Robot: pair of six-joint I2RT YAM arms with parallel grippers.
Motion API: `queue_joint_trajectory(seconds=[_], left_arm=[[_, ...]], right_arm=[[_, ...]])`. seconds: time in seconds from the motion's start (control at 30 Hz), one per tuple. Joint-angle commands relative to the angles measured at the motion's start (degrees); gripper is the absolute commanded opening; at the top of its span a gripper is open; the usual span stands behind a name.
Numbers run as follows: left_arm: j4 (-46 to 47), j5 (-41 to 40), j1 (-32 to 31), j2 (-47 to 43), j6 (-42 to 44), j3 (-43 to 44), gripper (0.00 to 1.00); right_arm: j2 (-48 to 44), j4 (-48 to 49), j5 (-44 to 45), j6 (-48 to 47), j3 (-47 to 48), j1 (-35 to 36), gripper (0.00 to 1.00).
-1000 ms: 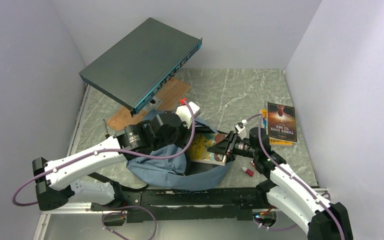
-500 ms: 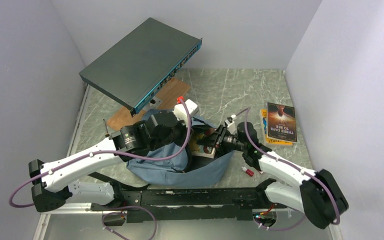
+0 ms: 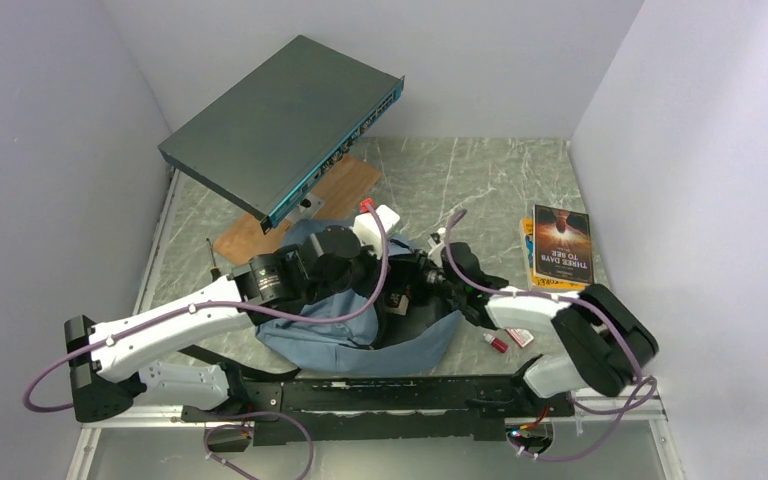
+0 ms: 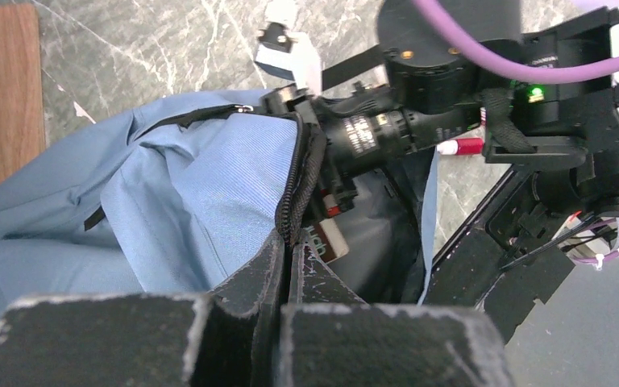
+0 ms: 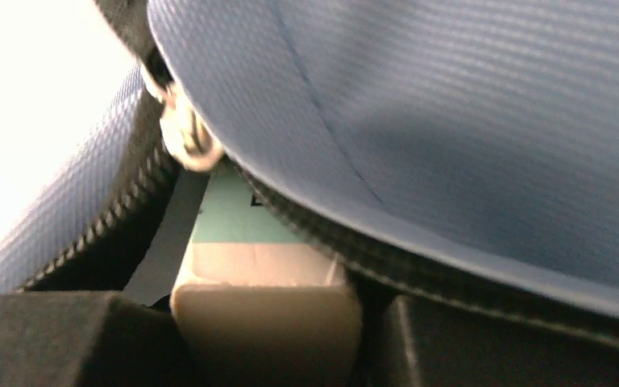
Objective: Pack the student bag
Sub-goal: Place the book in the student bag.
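The left gripper pinched the soft blue-grey fabric backpack by its zipper rim; the right gripper clamped a pale-edged book inside. A slipping rim could snag it.

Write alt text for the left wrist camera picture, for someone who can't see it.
The left gripper pinches the black zipper edge of a blue-grey backpack, holding its mouth open. The right gripper reaches into that opening with a book, only a corner of it showing. A marble table and a wooden board lie behind.
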Motion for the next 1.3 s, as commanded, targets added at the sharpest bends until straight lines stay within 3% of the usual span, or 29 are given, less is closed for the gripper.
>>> queue_joint_trajectory(seconds=[0.0,0.07,0.17,0.27,0.4,0.47,0.53,0.67,0.73,0.83,0.97,1.03,1.27], left_arm=[[8.25,0.44,-0.53,-1.7,-1.91,-1.67,0.0],[8.16,-0.29,-0.53,-1.7,-2.58,-2.49,0.0],[8.81,-0.06,-0.53,-1.95,-2.77,-3.84,0.0],[8.88,-0.12,-0.53,-2.05,-2.39,-4.36,0.0],[8.89,-0.84,-0.53,-2.54,-1.67,-5.1,0.0],[8.91,-1.0,-0.53,-2.73,-1.59,-5.36,0.0],[8.95,-0.58,-0.53,-2.83,-1.83,-5.69,0.0],[9.22,0.78,-0.53,-2.77,-2.35,-6.2,0.0],[9.02,1.18,-0.53,-2.8,-2.54,-6.21,0.0],[8.89,0.55,-0.53,-3.24,-2.92,-6.57,0.0],[8.92,-0.78,-0.62,-4.45,-3.41,-7.93,0.0],[9.49,-1.0,-0.62,-5.05,-3.22,-8.79,0.0],[9.4,-1.66,-0.62,-4.95,-2.78,-8.98,0.0]], right_arm=[[6.26,3.76,5.02,-6.68,7.39,2.02,0.34],[5.26,1.95,5.06,-7.58,6.02,2.03,0.56],[2.01,-7.23,4.33,-11.46,5.27,1.74,0.77],[-1.49,-10.45,3.31,-13.4,2.15,1.77,0.83],[-6.29,-12.27,4.16,-13.46,-1.79,1.77,0.83],[-8.25,-15.01,5.41,-14.46,-1.86,1.72,0.8],[-9.43,-16.78,7.1,-15.61,-1.4,1.77,0.68],[-4.87,-11.52,7.08,-17.94,0.91,2.04,0.26],[0.99,-4.75,5.53,-17.18,3.97,3.1,0.12],[9.97,-1.46,3.1,-17.98,12.58,5.73,0.08],[9.35,-4.67,3.66,-19.13,12.18,5.02,0.44],[7.05,-7.89,4.51,-20.34,10.19,3.89,0.57],[2.53,-6.9,5.2,-19.19,3.8,2.47,0.67]])
